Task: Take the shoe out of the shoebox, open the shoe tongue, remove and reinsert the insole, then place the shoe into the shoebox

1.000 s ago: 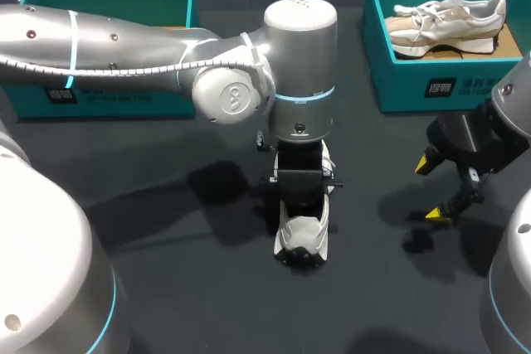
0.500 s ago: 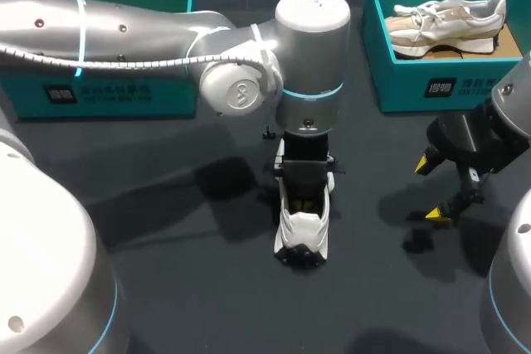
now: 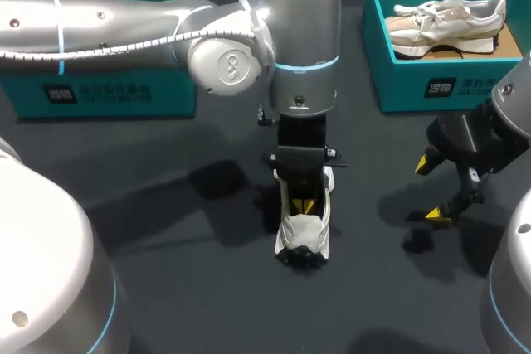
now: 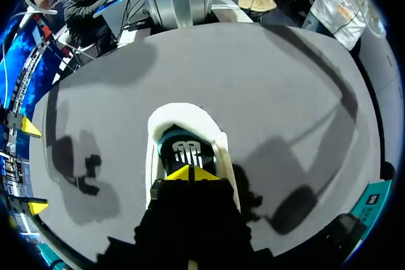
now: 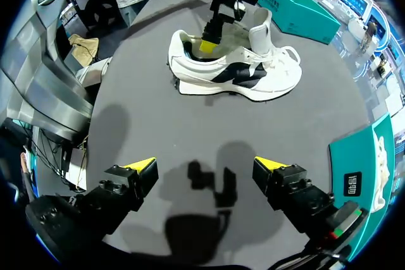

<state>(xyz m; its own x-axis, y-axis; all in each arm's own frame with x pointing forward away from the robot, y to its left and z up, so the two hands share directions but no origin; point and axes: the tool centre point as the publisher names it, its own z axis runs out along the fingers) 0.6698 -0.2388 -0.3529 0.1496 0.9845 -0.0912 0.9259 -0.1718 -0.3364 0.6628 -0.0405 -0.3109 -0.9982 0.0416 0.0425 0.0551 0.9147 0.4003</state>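
Shoe [image 3: 303, 236] [image 4: 183, 115] [image 5: 234, 74] stands mid-counter [image 3: 166, 230], the left pincer [image 3: 303, 205] [image 4: 190, 172] dipped into its opening with yellow tips pressed together, while the right pincer [image 3: 431, 190] [image 5: 205, 169] hangs spread, well apart.

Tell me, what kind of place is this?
Probably a robot training station: the left gripper is inside a white shoe on a dark table, and a teal shoebox holds a second shoe.
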